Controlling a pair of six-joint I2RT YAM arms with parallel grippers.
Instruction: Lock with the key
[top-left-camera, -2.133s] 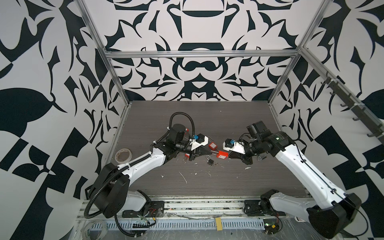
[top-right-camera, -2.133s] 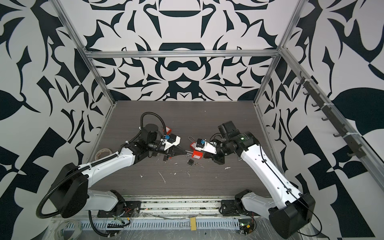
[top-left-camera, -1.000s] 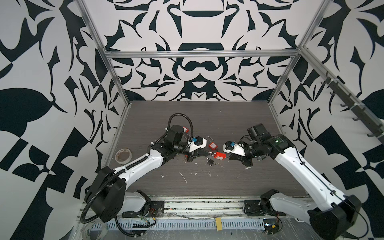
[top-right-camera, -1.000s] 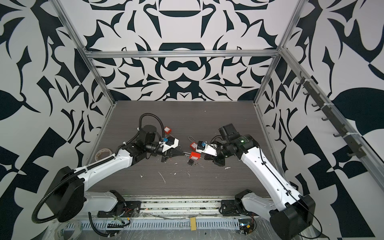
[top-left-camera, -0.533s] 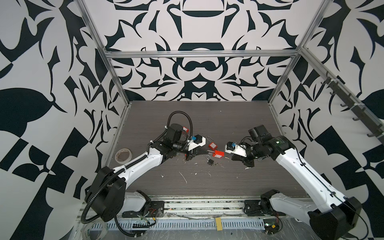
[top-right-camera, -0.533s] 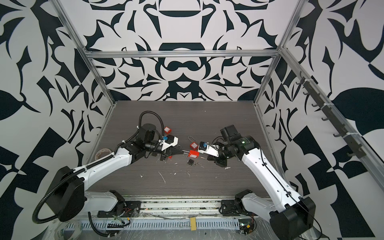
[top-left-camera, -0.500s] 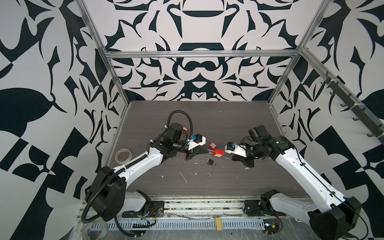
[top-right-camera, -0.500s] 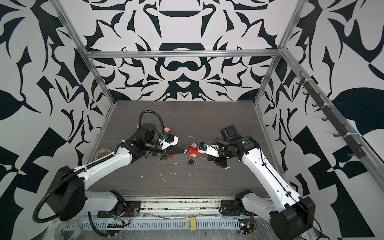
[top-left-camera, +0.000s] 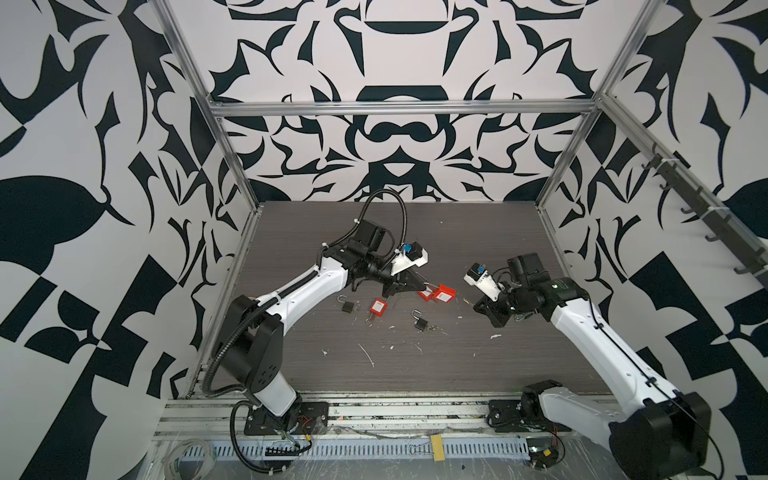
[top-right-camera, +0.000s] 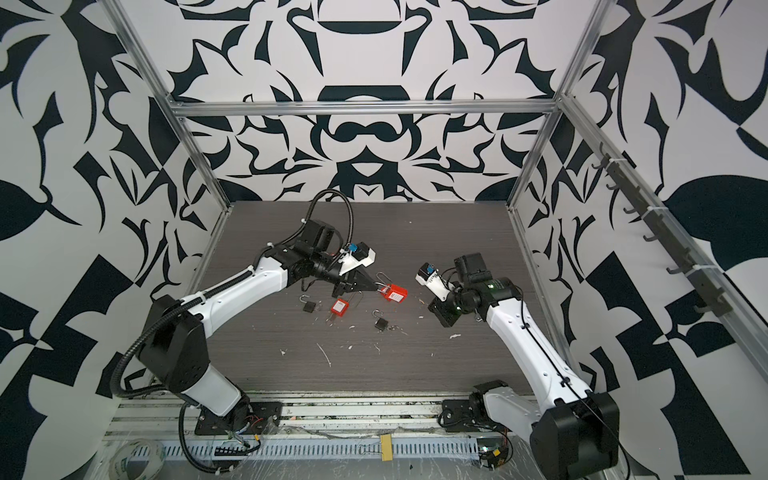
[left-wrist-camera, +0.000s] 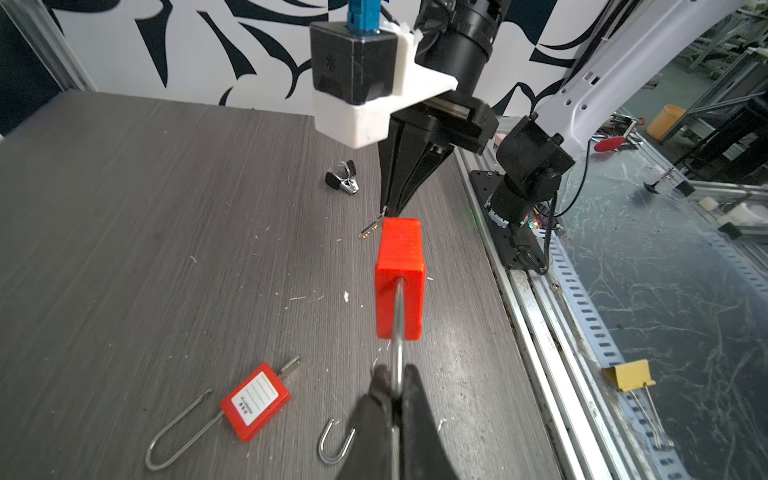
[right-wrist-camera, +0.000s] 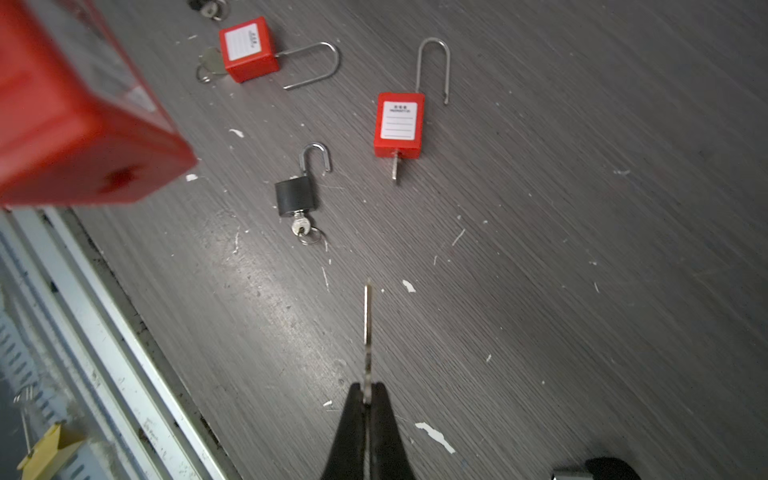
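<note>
Left wrist, grip: the left gripper (left-wrist-camera: 397, 388) is seen clamped on the shackle (left-wrist-camera: 398, 332), so that the padlock (left-wrist-camera: 401, 282) is carried clear of the table (left-wrist-camera: 166, 249).
Left wrist, aim: the padlock's far end is turned toward the right gripper (left-wrist-camera: 390, 203), judged so that the key (left-wrist-camera: 371, 227) could be met there.
Right wrist, grip: the right gripper is pinched together on the key's head. The blade is left free and points forward.
Right wrist, alignment: the keyhole (right-wrist-camera: 118, 178) is seen off to one side of the blade's line, and the key is already drawn out of the padlock.
Top views, spacing: in both top views a gap is seen between padlock and right gripper.
Top views, spares: other locks (top-left-camera: 379, 306) are left lying on the table, untouched.
</note>
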